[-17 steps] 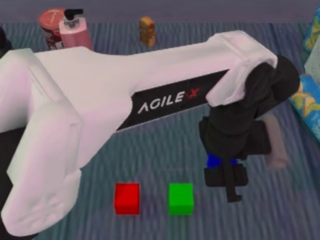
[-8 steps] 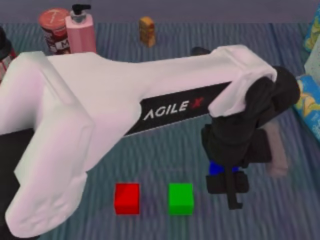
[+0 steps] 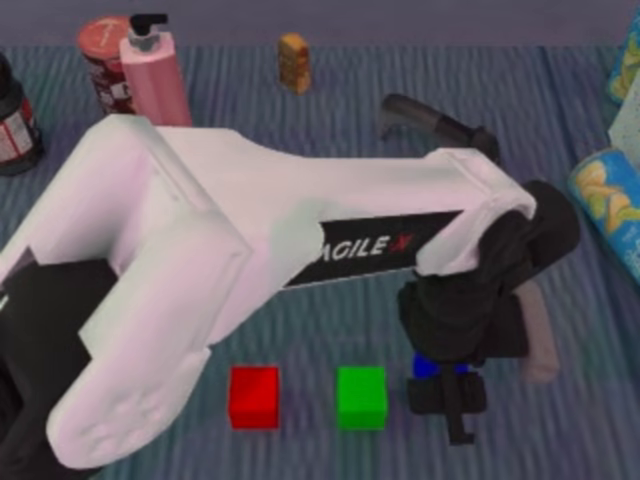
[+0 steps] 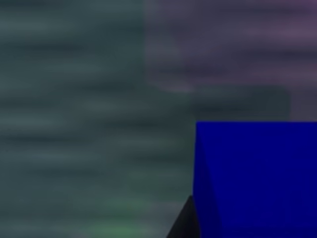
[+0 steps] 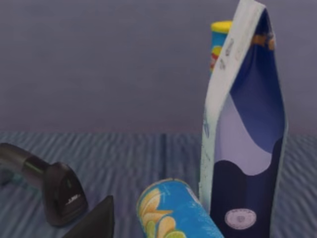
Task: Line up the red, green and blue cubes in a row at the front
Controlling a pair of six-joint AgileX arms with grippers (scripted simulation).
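The red cube [image 3: 254, 397] and the green cube [image 3: 361, 397] sit side by side near the table's front edge. Just right of the green one, my left gripper [image 3: 446, 390] is shut on the blue cube [image 3: 428, 367], which is mostly hidden under the wrist. In the left wrist view the blue cube [image 4: 257, 178] fills the lower corner, with one dark fingertip [image 4: 185, 223] pressed against its side. My right arm is parked outside the top view. Its gripper shows only one dark fingertip [image 5: 96, 220], set wide, with nothing held.
At the back left stand a red can [image 3: 105, 50], a pink pump bottle [image 3: 155, 75] and a dark bottle [image 3: 15, 120]. An orange-yellow block [image 3: 293, 62] stands at the back. A black scanner [image 3: 430, 120], a lying chips can [image 3: 610, 200] and an upright bag [image 5: 247, 148] are at the right.
My left arm has swung toward the front edge, carrying the blue cube nearer to the row beside the green cube. The scanner behind the arm has come into view.
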